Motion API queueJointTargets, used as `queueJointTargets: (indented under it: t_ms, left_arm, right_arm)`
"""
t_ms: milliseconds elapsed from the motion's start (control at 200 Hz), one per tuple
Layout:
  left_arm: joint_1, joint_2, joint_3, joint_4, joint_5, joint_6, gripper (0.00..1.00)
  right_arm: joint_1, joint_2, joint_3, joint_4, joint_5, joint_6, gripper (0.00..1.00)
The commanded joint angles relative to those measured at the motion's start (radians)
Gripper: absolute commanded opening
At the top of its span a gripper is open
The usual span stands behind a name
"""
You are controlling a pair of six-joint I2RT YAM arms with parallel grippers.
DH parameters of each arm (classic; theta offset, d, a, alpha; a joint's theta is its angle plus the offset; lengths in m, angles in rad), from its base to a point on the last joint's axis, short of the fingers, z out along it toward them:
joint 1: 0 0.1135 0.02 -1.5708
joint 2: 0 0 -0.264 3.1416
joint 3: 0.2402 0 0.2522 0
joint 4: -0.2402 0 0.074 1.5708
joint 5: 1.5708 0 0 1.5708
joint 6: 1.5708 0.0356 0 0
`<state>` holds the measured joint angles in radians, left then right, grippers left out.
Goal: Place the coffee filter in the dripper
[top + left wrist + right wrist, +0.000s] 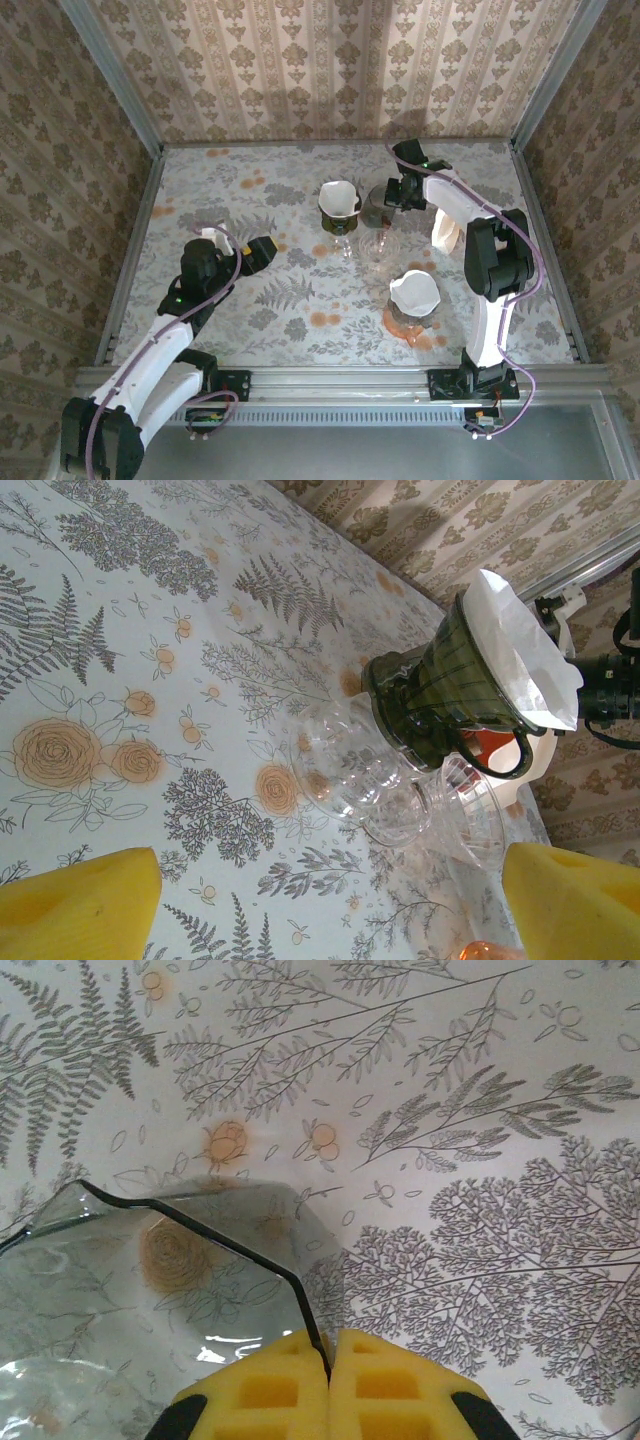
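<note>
A smoky grey see-through dripper (150,1290) rests on the flowered table, and my right gripper (328,1360) is shut on its thin dark rim. From above, this gripper (392,194) reaches to the far middle, at the grey dripper (377,208). A green dripper (450,680) holds a white coffee filter (520,650); from above this filter (339,198) sits left of the grey dripper. An orange dripper (410,320) near the right arm also carries a white filter (413,291). My left gripper (240,247) stands open at the left, with nothing between its yellow fingers (80,905).
A clear glass dripper (378,252) stands mid-table; in the left wrist view the clear glass pieces (370,770) lie just in front of the green dripper. A white object (445,232) stands beside the right arm. Metal rails (130,250) and papered walls enclose the table.
</note>
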<state>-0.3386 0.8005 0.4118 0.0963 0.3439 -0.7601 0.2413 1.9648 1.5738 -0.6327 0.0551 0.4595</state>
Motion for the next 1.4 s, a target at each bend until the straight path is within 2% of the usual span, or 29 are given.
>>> queueJointTargets:
  t_ms: [0, 275, 425, 480, 620, 725, 905, 1060, 1145, 1395]
  left_arm:
    - [0.004, -0.019, 0.001, -0.007, 0.003, -0.012, 0.90]
    - [0.006, -0.035, 0.028, -0.031, 0.004, -0.020, 0.91]
    - [0.005, -0.053, 0.042, -0.033, 0.009, -0.030, 0.99]
    - [0.006, -0.059, 0.050, -0.033, 0.014, -0.030, 1.00]
    - [0.007, -0.072, 0.074, -0.056, 0.018, -0.027, 1.00]
    - [0.013, -0.082, 0.095, -0.089, 0.025, -0.011, 1.00]
    - [0.036, -0.126, 0.101, -0.111, 0.021, 0.002, 0.99]
    - [0.050, -0.135, 0.107, -0.133, 0.029, 0.006, 0.98]
    - [0.050, -0.132, 0.105, -0.143, 0.033, 0.005, 0.98]
    - [0.053, -0.127, 0.096, -0.156, 0.050, 0.005, 0.98]
  right_arm:
    - [0.000, -0.066, -0.001, 0.001, 0.063, 0.014, 0.00]
    - [-0.010, -0.280, -0.003, 0.021, 0.181, 0.009, 0.00]
    - [-0.002, -0.431, -0.023, 0.024, 0.174, 0.010, 0.00]
    - [0.011, -0.496, -0.043, 0.027, 0.168, 0.007, 0.00]
    - [0.089, -0.663, -0.099, 0.016, 0.123, -0.003, 0.00]
    - [0.208, -0.731, -0.094, -0.054, 0.090, -0.024, 0.00]
    - [0.502, -0.682, 0.004, -0.281, 0.100, -0.071, 0.00]
    - [0.661, -0.595, -0.013, -0.382, 0.098, -0.050, 0.00]
    - [0.697, -0.541, -0.059, -0.379, 0.092, -0.032, 0.00]
    - [0.711, -0.454, -0.213, -0.252, 0.069, 0.000, 0.00]
